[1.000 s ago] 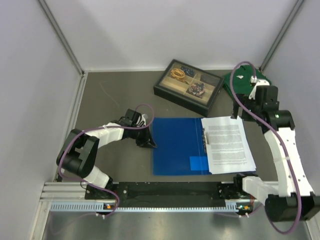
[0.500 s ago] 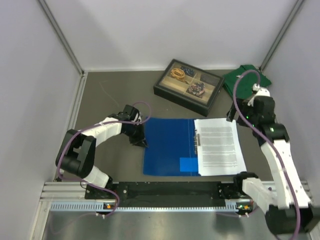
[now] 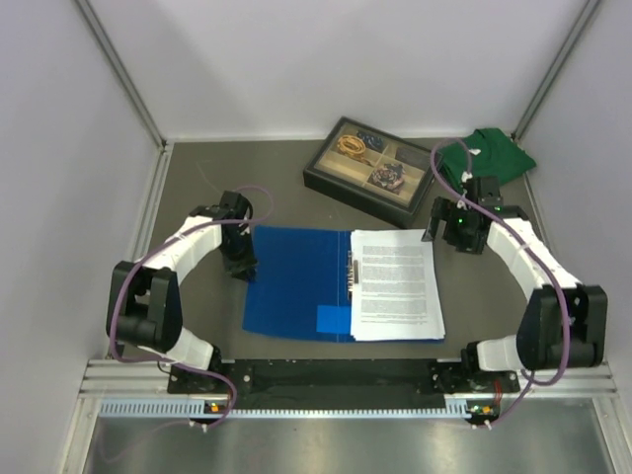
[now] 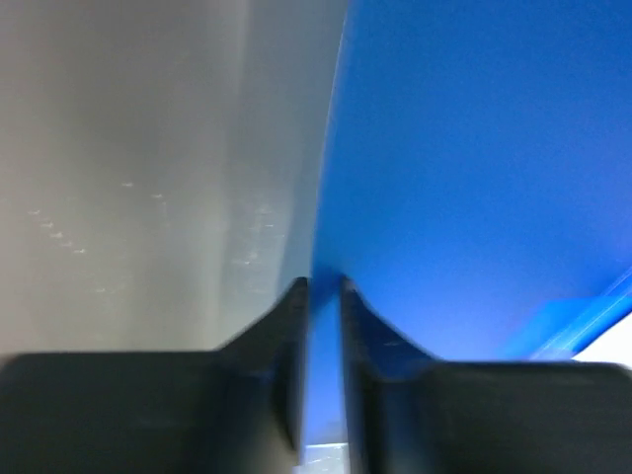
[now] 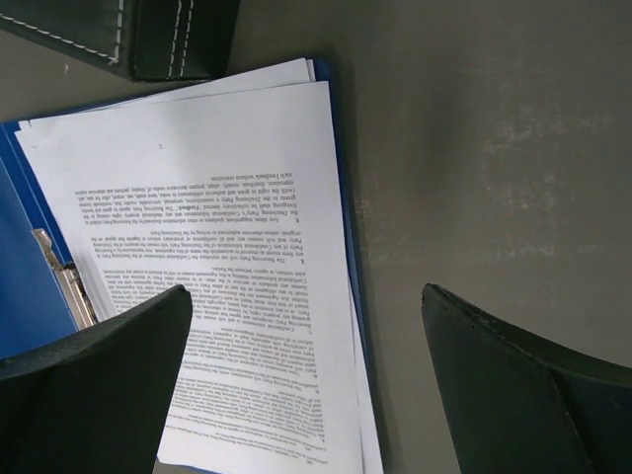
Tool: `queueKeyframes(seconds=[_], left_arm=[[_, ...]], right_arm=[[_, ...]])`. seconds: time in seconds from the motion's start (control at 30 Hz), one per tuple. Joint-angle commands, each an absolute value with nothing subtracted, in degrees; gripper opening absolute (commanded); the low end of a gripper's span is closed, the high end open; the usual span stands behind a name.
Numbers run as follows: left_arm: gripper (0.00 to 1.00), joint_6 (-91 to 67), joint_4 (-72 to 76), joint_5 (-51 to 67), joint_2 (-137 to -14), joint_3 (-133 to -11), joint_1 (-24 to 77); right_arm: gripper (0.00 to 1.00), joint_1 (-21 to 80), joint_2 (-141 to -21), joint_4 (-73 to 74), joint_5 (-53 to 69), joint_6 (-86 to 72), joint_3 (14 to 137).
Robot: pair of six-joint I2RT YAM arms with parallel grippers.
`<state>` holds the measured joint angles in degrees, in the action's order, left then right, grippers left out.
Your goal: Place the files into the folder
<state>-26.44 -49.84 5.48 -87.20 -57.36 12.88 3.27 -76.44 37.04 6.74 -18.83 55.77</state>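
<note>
The blue folder [image 3: 291, 281] lies open on the table, and the files [image 3: 395, 284], white printed sheets, lie stacked on its right half. My left gripper [image 3: 240, 267] is shut on the folder's left edge; in the left wrist view the blue cover [image 4: 474, 178] runs between the closed fingers of the gripper [image 4: 323, 286]. My right gripper [image 3: 454, 230] is open and empty above the far right corner of the files. In the right wrist view its gripper [image 5: 307, 293] spans the right edge of the sheets [image 5: 227, 267], with the folder [image 5: 30, 286] beneath.
A black-framed compartment tray [image 3: 372, 170] stands just behind the folder; its corner shows in the right wrist view [image 5: 148, 35]. A green folded shirt [image 3: 494, 156] lies at the back right. A metal clip [image 5: 69, 281] sits at the folder's spine. Walls enclose the table.
The folder with the files on it has slid left across the table, held by my left gripper. My right arm has swung left and down toward the files' far right corner.
</note>
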Motion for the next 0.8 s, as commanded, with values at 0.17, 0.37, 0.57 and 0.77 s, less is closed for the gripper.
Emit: queueKeyframes(seconds=[0.17, 0.37, 0.57, 0.77], left_arm=[[0.55, -24.4, -54.9, 5.8, -79.8, -64.9, 12.3], [0.64, -25.1, -52.4, 12.9, -70.4, -70.0, 12.5], [0.65, -31.9, -42.1, 27.8, -68.3, -66.0, 16.1], [0.68, -39.0, -30.3, 29.3, -67.9, -57.6, 23.8]], right_arm=[[0.99, 4.5, -87.4, 31.4, 12.1, -19.0, 59.4], [0.99, 5.5, -86.4, 33.4, 4.0, -22.1, 57.1], [0.99, 5.6, -91.6, 31.4, 6.3, -21.4, 60.9], [0.99, 5.7, -89.7, 37.5, 0.7, -27.4, 59.3]])
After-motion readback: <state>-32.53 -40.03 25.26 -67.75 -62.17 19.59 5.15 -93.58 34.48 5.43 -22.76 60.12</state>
